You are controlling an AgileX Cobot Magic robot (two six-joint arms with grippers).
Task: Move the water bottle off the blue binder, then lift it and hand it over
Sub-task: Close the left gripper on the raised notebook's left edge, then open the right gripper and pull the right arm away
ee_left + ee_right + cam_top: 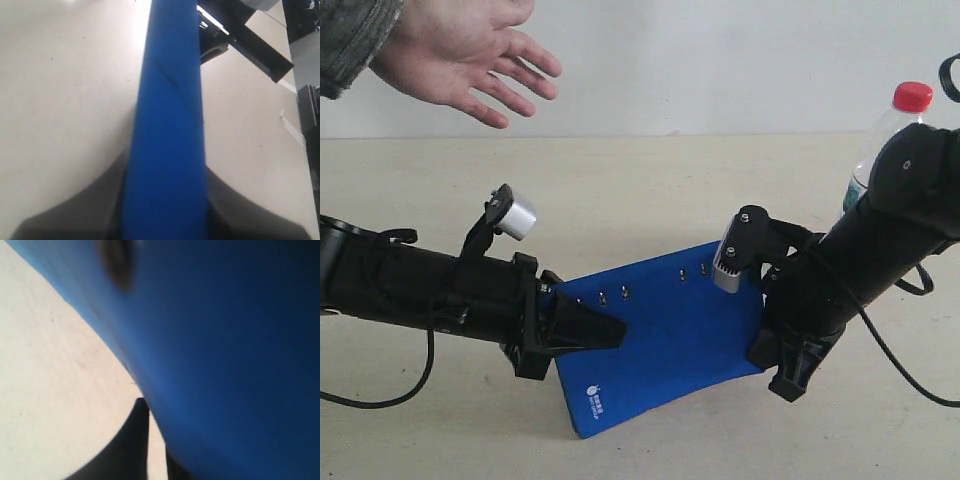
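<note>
Ok, L pincer clamped on blue binder [670, 340] edge, R pincer by opposite edge for 2-arm lift; water bottle [890, 130] already off, hand [460, 50] waiting.

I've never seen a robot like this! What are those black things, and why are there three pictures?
They are two robot arms, the left arm and the right arm. The wide picture comes from a camera watching the whole table; the other two come from cameras on each arm's wrist, seeing the blue binder close up. Only the left arm's jaws pinch it; the right arm's jaws are by the opposite edge. The water bottle stands upright behind the right arm. A person's hand is open, up top.
</note>
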